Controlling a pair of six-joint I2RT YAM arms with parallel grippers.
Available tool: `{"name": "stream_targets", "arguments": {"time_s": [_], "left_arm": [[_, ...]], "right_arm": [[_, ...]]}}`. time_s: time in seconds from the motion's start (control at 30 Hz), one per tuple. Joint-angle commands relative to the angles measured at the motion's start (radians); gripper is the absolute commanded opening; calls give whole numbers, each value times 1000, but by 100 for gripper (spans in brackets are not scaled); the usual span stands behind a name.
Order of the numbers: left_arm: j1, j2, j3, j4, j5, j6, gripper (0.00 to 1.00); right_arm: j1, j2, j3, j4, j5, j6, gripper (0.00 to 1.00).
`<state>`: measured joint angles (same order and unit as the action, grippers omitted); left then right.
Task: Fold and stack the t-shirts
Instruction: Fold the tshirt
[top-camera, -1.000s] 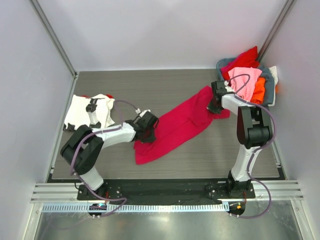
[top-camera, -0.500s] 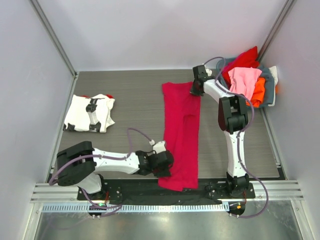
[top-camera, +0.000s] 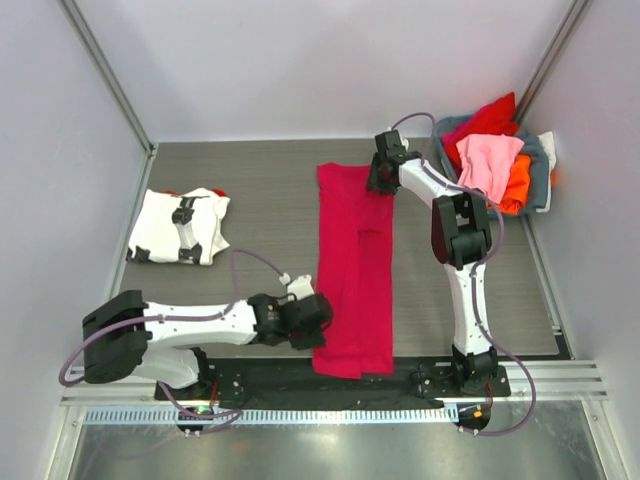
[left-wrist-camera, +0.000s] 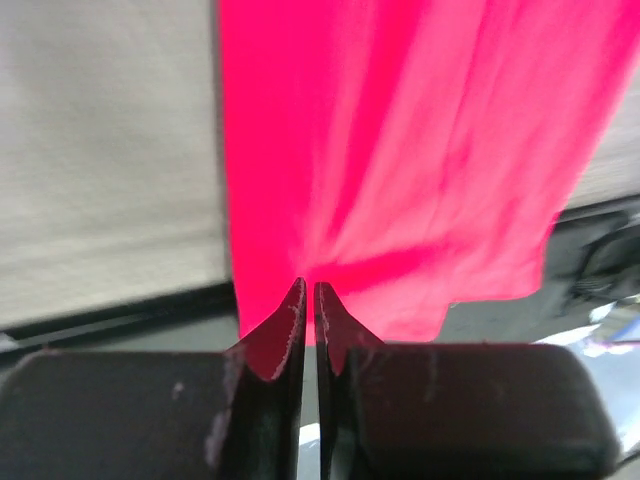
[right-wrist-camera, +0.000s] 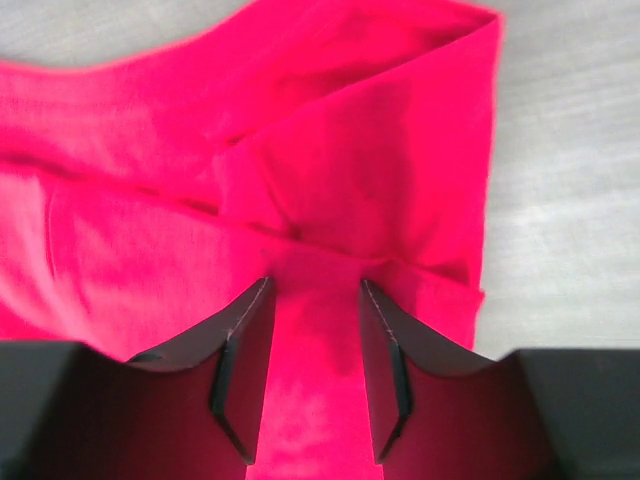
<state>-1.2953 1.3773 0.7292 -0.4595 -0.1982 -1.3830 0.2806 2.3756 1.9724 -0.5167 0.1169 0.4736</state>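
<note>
A crimson-magenta t-shirt (top-camera: 355, 270) lies stretched in a long strip from the table's far middle to its near edge. My left gripper (top-camera: 320, 318) is shut just above the shirt's near left edge; in the left wrist view (left-wrist-camera: 308, 288) the cloth (left-wrist-camera: 400, 150) lies loose below the closed tips. My right gripper (top-camera: 381, 176) sits over the shirt's far right corner. In the right wrist view (right-wrist-camera: 315, 285) its jaws stand apart with cloth (right-wrist-camera: 330, 190) lying flat between them. A folded white t-shirt (top-camera: 180, 225) with black and red markings lies at the left.
A grey-blue basket (top-camera: 538, 152) at the far right holds red (top-camera: 488, 118), pink (top-camera: 488, 160) and orange (top-camera: 517, 182) shirts. The shirt's near end hangs over the black strip at the table's front edge (top-camera: 300, 372).
The shirt went from a diagonal strip to a straight lengthwise strip. My left gripper pulled its end to the near edge; my right gripper carried the other end to the far middle.
</note>
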Motion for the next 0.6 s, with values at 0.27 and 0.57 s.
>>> {"name": "stream_targets", "arguments": {"time_s": [0.27,0.57], "left_arm": [[461,-45,215,-39,126,387,25],[669,270,423,113,249,414,26]], "right_arm": [[-24,-439,-409,109,-143,-52,46],[-40,-582,-742,214,-164,-43,46]]}}
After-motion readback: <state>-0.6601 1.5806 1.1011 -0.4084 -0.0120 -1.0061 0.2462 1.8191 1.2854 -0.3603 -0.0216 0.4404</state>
